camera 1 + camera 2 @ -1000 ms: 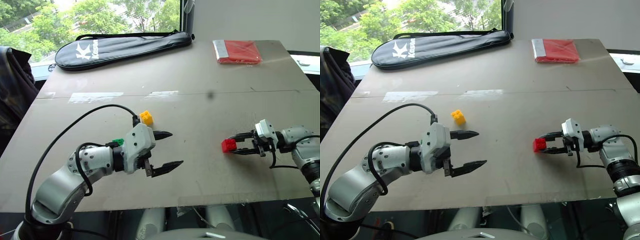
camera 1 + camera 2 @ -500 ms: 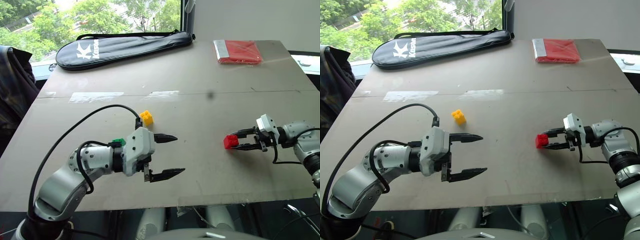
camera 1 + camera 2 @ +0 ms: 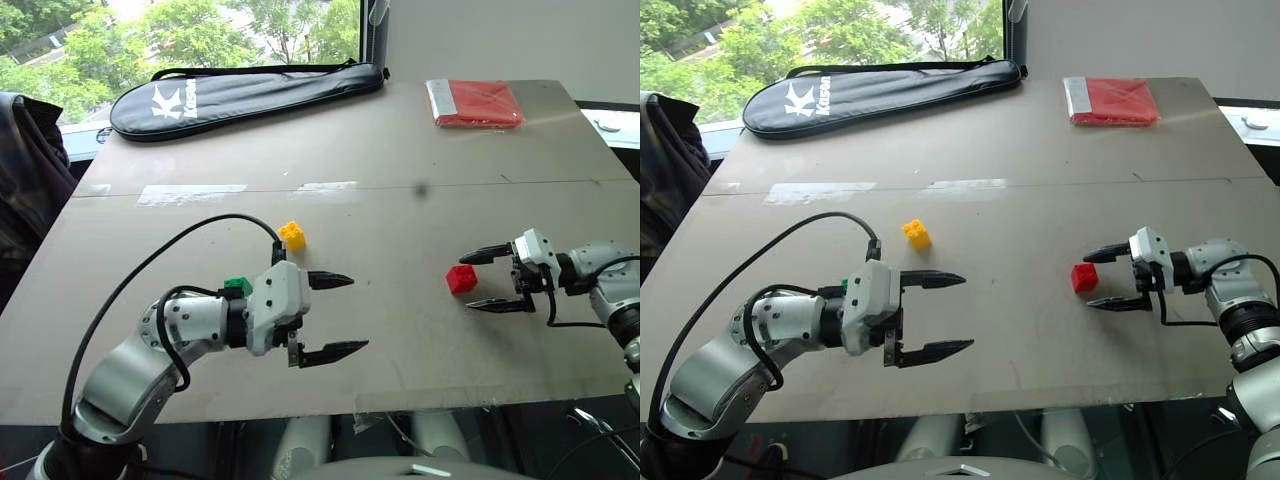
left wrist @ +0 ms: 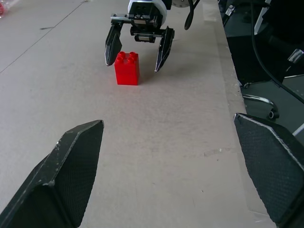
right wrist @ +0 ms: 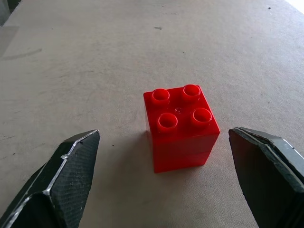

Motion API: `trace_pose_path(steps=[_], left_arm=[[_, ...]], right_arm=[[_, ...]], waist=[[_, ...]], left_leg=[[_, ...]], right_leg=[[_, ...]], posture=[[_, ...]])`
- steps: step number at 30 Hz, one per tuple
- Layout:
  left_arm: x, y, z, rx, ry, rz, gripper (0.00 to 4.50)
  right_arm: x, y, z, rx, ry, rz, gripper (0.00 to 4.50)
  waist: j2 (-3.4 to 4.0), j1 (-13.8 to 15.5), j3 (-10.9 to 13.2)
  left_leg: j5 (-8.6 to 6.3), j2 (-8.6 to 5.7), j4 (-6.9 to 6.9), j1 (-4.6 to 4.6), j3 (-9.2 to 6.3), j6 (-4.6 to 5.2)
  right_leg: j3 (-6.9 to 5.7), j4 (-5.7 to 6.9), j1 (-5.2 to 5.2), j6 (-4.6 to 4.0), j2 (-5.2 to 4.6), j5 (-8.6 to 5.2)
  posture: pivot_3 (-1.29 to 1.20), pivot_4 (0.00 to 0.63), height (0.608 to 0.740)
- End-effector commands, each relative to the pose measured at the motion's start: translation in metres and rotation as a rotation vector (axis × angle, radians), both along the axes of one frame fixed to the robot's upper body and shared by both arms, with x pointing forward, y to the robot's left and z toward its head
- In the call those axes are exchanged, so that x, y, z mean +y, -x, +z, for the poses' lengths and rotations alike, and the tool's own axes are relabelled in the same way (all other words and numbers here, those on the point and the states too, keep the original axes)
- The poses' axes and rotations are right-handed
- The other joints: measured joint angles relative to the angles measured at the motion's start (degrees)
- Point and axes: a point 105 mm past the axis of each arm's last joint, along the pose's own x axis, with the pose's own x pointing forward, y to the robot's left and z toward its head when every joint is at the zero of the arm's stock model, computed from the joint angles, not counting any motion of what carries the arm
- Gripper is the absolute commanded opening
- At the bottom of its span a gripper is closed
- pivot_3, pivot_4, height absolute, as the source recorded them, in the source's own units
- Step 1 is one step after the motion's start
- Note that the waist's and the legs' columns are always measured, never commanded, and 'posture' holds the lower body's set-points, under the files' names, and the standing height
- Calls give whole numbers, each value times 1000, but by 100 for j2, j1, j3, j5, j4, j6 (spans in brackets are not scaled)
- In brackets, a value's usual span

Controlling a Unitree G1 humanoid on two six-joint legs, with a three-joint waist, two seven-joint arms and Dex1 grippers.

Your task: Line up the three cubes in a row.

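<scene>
The red cube [image 5: 181, 127] stands upright on the table [image 3: 400, 200], studs up, at the right. My right gripper [image 3: 466, 283] is open around it, one finger on each side and neither touching. The yellow cube [image 3: 293, 235] sits left of the table's middle. Just behind my left gripper's body, the green cube [image 3: 238, 286] is partly hidden. My left gripper [image 3: 358, 313] hovers open and empty in front of the yellow cube, pointing across the table at the red cube [image 4: 127, 68].
A black racket bag [image 3: 240, 95] lies along the far left edge. A flat red packet [image 3: 477, 103] rests at the far right corner. Pale tape strips [image 3: 190, 194] cross the table's middle seam. A dark garment [image 3: 25, 190] hangs off the left side.
My right gripper has opened and let go of the red cube, which now stands free on the table. The left gripper has stayed in place.
</scene>
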Motion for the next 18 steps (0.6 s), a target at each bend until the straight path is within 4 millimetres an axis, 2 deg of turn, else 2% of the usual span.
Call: trace_pose_path(steps=[1,10,13,18], left_arm=[[2,3,5,-37,14,20,4500],[20,-16,9,-84,139,336,4500],[33,-12,8,-94,180,446,4500],[69,-9,-18,-83,190,698,4500]], right_arm=[[-3,1,25,-57,-59,32,4461],[-5,7,78,-149,-318,-41,4461],[-5,22,82,-135,-367,-63,4461],[-6,46,82,-86,-397,-97,4461]], waist=[[5,-8,3],[9,50,6],[9,81,6],[13,141,6]], left_leg=[[0,0,0,0,0,0],[-1,-1,0,-3,-3,2],[-2,0,-2,-7,-10,2],[-3,-2,-5,-13,-12,2]], right_leg=[[1,0,0,0,0,0],[-1,0,-1,7,-32,4],[-2,-1,-4,18,-36,10],[2,-4,-7,12,-44,6]], posture=[[0,150,694],[0,150,694],[0,150,694],[0,150,694]])
